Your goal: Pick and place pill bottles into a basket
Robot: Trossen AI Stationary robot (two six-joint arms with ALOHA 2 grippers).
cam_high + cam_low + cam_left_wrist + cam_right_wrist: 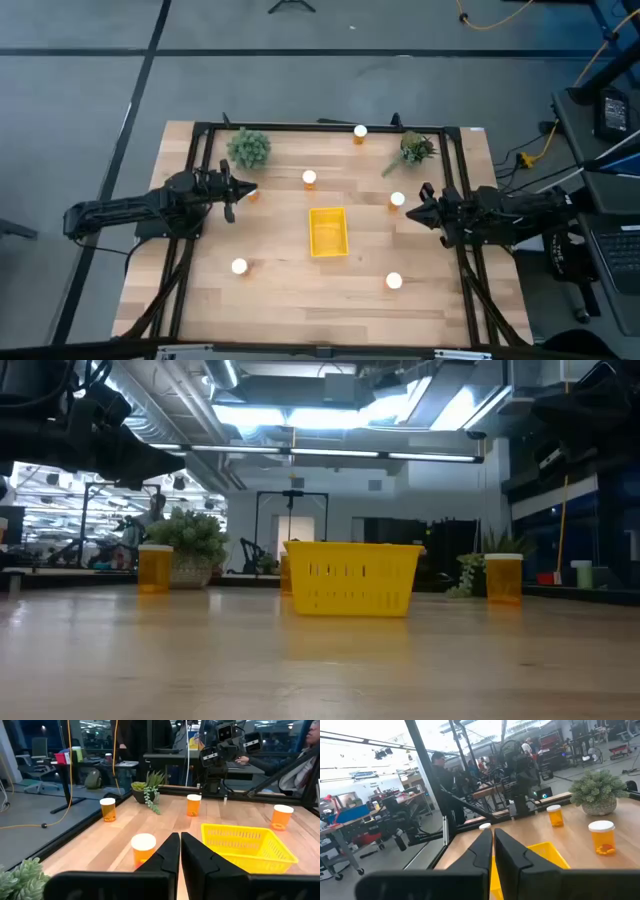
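No bottle is picked yet — the basket (328, 231) sits empty; both the left gripper (234, 192) and right gripper (418, 204) are closed on nothing, and must open over a pill bottle (309, 179).

Overhead looks down; low level; wrists face inward, sharing basket (328, 231).

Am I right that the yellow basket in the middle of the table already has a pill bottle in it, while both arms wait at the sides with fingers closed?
Not quite. The basket is empty, as the high view shows; the pill bottles all stand on the table around it. The rest holds: the left gripper and right gripper wait at the sides, fingers closed.
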